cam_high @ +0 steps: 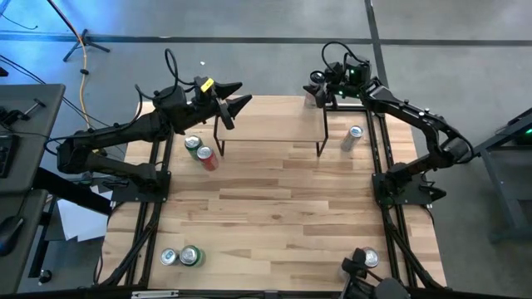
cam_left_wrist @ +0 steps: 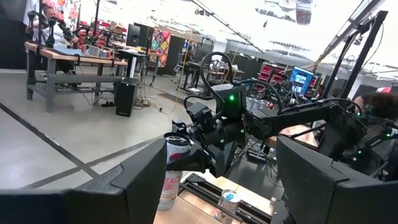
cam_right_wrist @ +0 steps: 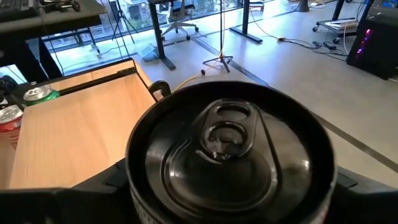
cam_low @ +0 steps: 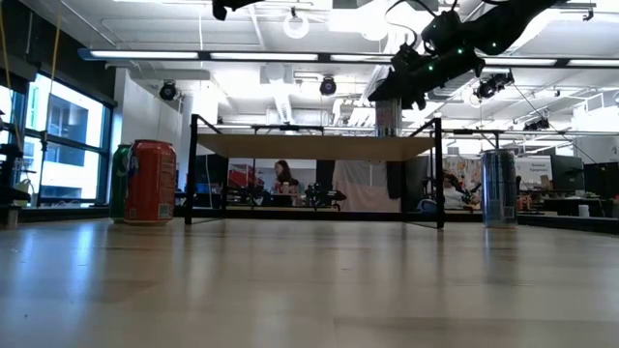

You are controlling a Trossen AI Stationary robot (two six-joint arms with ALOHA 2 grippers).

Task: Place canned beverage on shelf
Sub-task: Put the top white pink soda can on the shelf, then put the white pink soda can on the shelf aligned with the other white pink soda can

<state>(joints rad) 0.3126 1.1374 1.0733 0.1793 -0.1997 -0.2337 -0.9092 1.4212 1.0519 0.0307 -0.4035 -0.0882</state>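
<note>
The shelf stands at the table's far middle. A white and red can with a black top stands upright on the shelf's far right corner. My right gripper is around the can's upper part, coming from the right; whether it touches the can, I cannot tell. My left gripper is open above the shelf's left end, pointing toward the right, with nothing in it.
A red can and a green can stand left of the shelf. A silver can stands to its right. Two cans are at the near left and one at the near right. The table's middle is bare wood.
</note>
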